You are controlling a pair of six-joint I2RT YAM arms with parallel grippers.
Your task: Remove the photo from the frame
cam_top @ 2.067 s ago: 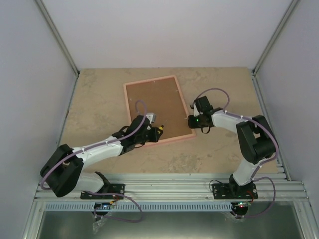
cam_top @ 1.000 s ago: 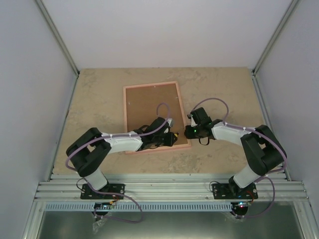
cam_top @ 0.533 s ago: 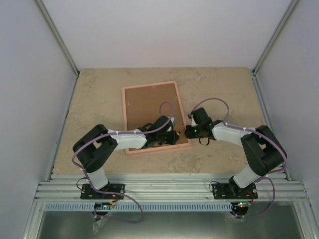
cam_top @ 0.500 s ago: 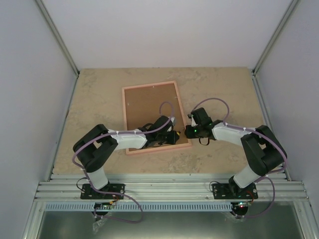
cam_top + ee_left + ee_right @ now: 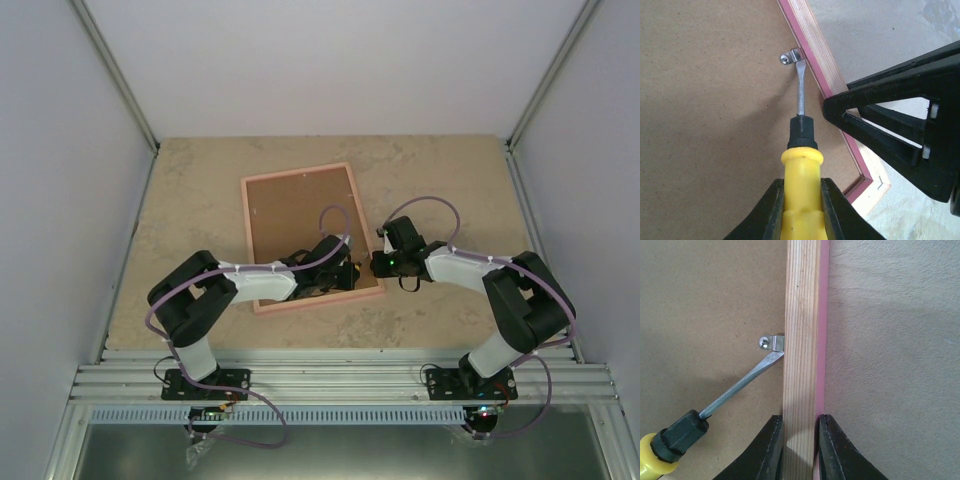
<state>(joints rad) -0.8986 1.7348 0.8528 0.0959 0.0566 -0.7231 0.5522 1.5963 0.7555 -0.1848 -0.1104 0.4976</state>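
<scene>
1. Left jaws: closed tight on the yellow handle of a screwdriver (image 5: 800, 175), one finger on each side of it. Nothing else is in their grip.
2. Ahead of the left jaws, the screwdriver's black collar and flat steel blade run forward. The blade tip sits at a small metal clip (image 5: 791, 56), which is fixed by one screw head at the inner edge of the frame (image 5: 826, 75).
3. Right jaws: closed on the frame's side rail, one finger on the backing side and one against the pink outer edge. The bare wood of the rail shows between them.
4. Just ahead of the right jaws lie the same clip and the blade tip, with the blade coming in slantwise from the left.
5. Position of the task items: the frame lies flat on the tabletop (image 5: 880, 40), back upward, between the two jaws and reaching away beyond them. Its brown backing board (image 5: 705, 100) faces the cameras. The photo cannot be seen from this side.
6. Count: one frame, one screwdriver, one clip visible in the wrist views, two arms.
7. Surface: the tabletop is beige with a mottled, stone-like pattern and a matt finish.
8. Surroundings: plain pale walls (image 5: 320, 60) enclose three sides. A ribbed metal rail (image 5: 340, 380) at the near edge carries both arm bases. Purple cables loop along each arm.
</scene>
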